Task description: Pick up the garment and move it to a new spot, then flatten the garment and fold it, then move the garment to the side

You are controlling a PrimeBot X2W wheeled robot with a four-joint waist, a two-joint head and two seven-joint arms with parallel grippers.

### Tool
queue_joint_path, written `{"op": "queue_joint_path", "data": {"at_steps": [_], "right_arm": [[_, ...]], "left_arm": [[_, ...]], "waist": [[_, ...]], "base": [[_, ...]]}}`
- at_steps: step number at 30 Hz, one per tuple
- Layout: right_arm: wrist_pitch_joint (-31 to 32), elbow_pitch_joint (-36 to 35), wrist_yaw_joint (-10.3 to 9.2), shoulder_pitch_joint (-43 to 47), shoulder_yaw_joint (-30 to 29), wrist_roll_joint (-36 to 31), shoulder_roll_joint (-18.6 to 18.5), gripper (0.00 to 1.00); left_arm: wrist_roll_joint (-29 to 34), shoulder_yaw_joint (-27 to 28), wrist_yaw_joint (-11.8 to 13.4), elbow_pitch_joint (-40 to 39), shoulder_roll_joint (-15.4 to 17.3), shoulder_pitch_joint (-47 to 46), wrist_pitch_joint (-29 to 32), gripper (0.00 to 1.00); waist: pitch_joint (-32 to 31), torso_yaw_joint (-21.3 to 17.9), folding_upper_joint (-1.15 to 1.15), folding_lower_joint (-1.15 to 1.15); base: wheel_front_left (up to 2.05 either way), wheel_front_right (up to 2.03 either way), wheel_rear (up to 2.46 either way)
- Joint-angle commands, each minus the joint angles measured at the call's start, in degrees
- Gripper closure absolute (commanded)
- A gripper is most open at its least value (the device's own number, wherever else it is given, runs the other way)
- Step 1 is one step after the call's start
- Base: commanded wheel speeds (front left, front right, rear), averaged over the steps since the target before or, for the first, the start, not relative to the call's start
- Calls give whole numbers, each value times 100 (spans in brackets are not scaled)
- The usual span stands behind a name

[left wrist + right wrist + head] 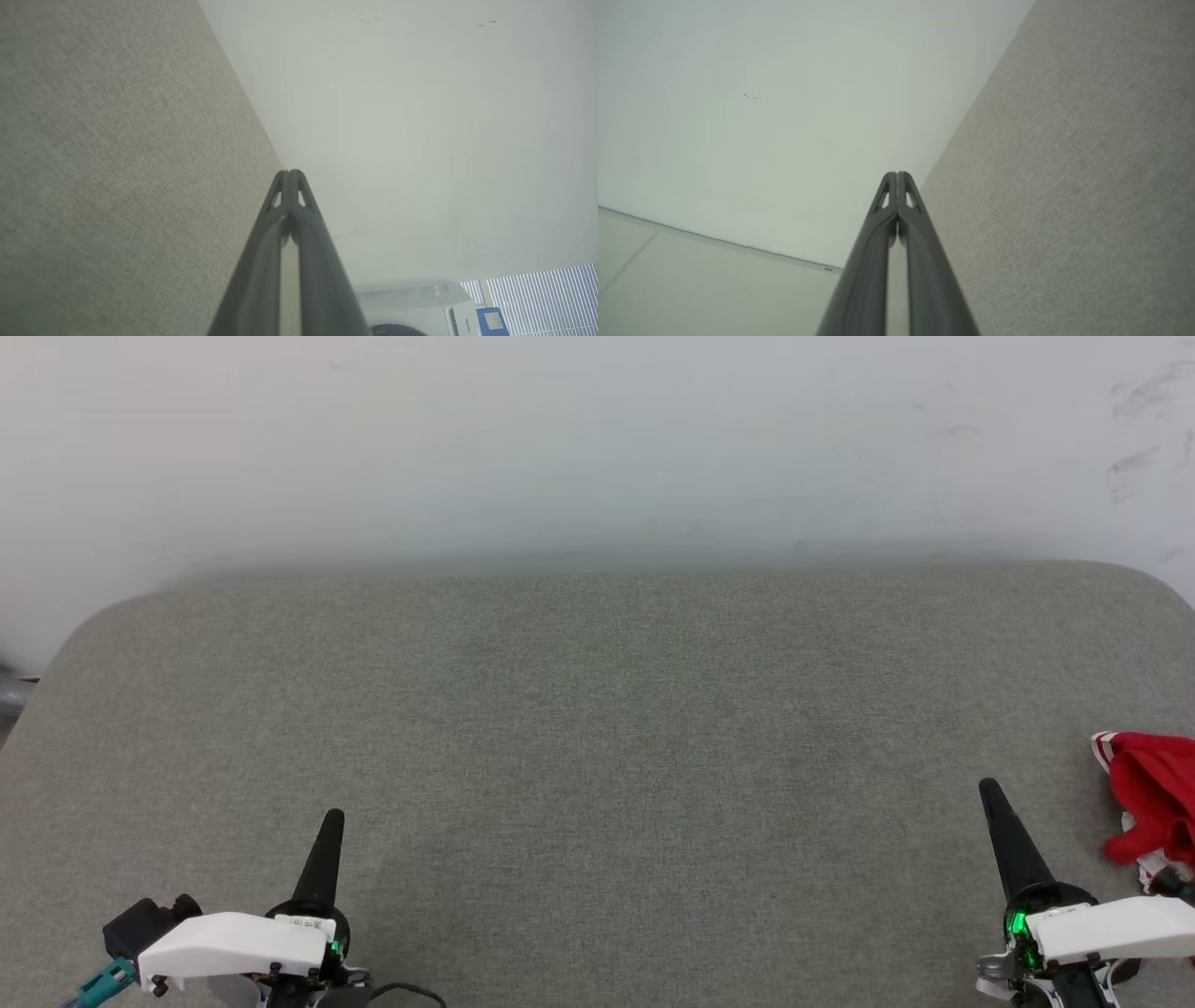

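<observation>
The garment (pixel 1153 798) is a bunched red heap with striped white-and-red trim, lying at the far right edge of the head view on the grey fabric surface (pixel 597 728); part of it is cut off by the frame. My right gripper (pixel 988 791) is shut and empty at the lower right, its tips a short way left of the garment and not touching it. At the lower left my left gripper (pixel 332 816) is shut and empty, far from the garment. In the wrist views both the left gripper (pixel 289 172) and the right gripper (pixel 896 174) have their fingertips pressed together.
A pale wall (pixel 597 439) rises directly behind the grey surface. The surface has rounded far corners. In the left wrist view a white appliance (pixel 420 310) and window blinds (pixel 542 294) stand beyond the wall's end.
</observation>
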Motion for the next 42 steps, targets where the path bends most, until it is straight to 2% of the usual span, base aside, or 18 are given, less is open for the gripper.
{"op": "queue_joint_path", "data": {"at_steps": [1, 42], "right_arm": [[18, -5, -1, -139, -14, 114, -32, 100], [202, 534, -2, -500, -96, 1934, 20, 100]], "left_arm": [[-91, 32, -27, -19, 3, -126, 25, 100], [-1879, 227, -122, 120, -89, -358, 490, 100]], "waist": [[1, 1, 0, 0], [77, 59, 0, -1]], "base": [[0, 0, 0], [0, 0, 0]]}}
